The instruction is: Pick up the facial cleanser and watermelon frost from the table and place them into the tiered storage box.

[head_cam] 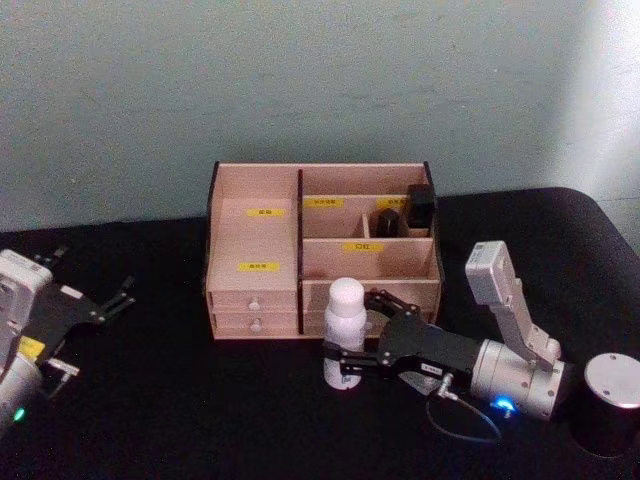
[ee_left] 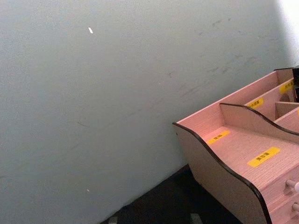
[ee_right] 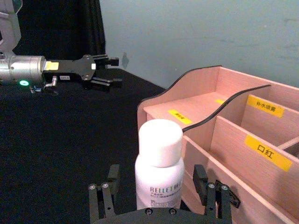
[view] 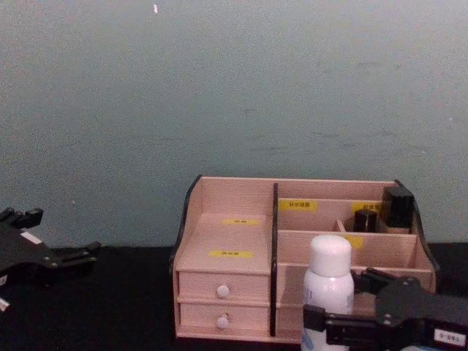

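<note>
The facial cleanser point(head_cam: 343, 322) is a tall white bottle standing upright on the black table just in front of the tiered storage box point(head_cam: 255, 240), by its lower right front. My right gripper point(head_cam: 352, 328) reaches in from the right and is open around the bottle's lower body. In the right wrist view its fingers point(ee_right: 106, 196) flank the bottle point(ee_right: 160, 163) with a small gap on each side. My left gripper point(head_cam: 95, 320) rests open at the far left, holding nothing.
Two small black containers point(head_cam: 420, 205) stand in the box's upper right compartments. A pale wall runs behind the table. The box's left tiers point(ee_left: 243, 149) with yellow labels are bare. Open black tabletop lies between the left gripper point(ee_right: 112, 71) and the box.
</note>
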### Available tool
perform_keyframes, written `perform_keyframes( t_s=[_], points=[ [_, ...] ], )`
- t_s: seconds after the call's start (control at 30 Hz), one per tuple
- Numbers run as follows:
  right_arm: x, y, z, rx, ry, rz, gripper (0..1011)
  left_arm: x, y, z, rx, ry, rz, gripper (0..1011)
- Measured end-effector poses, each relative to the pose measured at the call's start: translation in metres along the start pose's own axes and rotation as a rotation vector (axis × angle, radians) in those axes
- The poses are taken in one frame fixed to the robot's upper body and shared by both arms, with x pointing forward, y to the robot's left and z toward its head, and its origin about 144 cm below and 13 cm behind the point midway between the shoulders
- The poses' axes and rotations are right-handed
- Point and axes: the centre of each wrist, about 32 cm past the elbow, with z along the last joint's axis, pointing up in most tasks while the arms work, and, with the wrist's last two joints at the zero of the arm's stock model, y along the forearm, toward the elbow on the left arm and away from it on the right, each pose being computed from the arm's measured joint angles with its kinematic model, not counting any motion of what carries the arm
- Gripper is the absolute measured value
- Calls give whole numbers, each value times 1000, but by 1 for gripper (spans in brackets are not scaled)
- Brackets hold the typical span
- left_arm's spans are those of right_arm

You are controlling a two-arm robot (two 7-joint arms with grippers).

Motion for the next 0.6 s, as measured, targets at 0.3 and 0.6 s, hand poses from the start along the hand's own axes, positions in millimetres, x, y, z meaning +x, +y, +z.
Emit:
perform_keyframes(
  t_s=[0.3,0.6],
  points=[
    [1,7,-3,-22,11,3,1002,0,0,0,0,0,0,1001],
    [1,13,-4,-42,22,-11,1003,0,0,0,0,0,0,1001]
  ],
)
